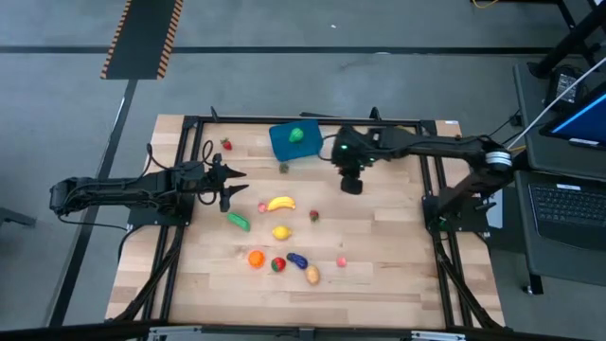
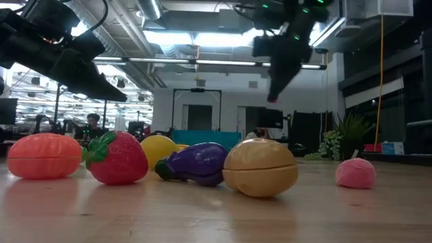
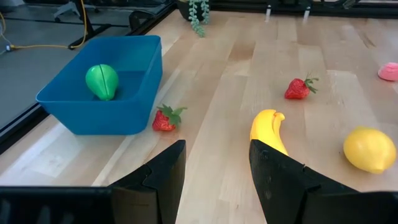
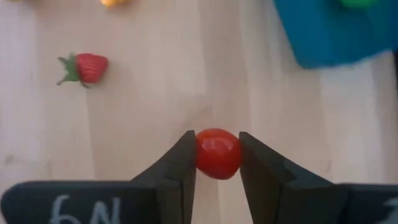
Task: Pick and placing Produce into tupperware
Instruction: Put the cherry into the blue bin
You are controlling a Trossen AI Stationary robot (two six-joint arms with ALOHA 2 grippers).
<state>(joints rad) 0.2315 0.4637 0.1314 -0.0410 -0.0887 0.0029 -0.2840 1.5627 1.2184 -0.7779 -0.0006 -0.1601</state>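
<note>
Right wrist view shows the right pincer [image 4: 217,163] closed on a small red round fruit [image 4: 218,153], probably a tomato, held above the bench [image 4: 143,106] just short of the blue tupperware [image 4: 336,31]. From overhead that pincer hangs beside the box, which already holds 1 green pepper [image 1: 297,134]. Its 2 fingers pinch a smooth, rounded piece, so the likely failure is the fruit squirting out or being let go early, landing outside the rim and rolling away. The left pincer [image 3: 214,180] waits part open and empty near the banana [image 3: 268,127], with a strawberry [image 3: 165,118] close to the box wall.
</note>
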